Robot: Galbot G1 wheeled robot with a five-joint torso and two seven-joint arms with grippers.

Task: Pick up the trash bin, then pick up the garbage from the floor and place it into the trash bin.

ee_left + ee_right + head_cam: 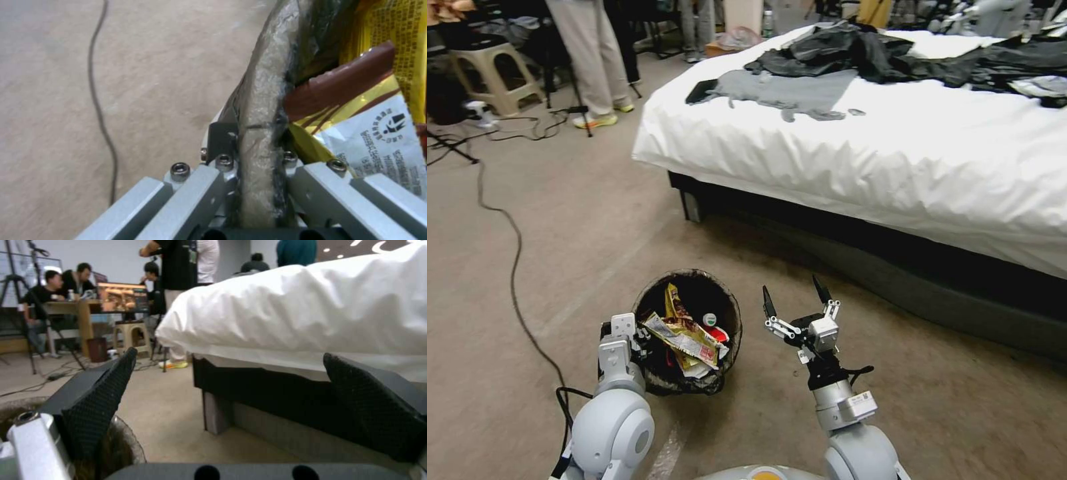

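Observation:
The trash bin is a small round bucket with a dark bag folded over its rim, just in front of me. The garbage lies inside it: yellow and red wrappers, white scraps and a small bottle cap. My left gripper is shut on the bin's near-left rim. The left wrist view shows that bag-covered rim clamped in my left gripper, with yellow and white wrappers beside it. To the right of the bin, my right gripper stands open and holds nothing. In the right wrist view, the right gripper faces the bed, with the bin's rim alongside.
A bed with a white sheet fills the right and far side, with black clothes on top and a dark base reaching the floor. A black cable snakes across the carpet on the left. A stool, tripod legs and standing people are at the far left.

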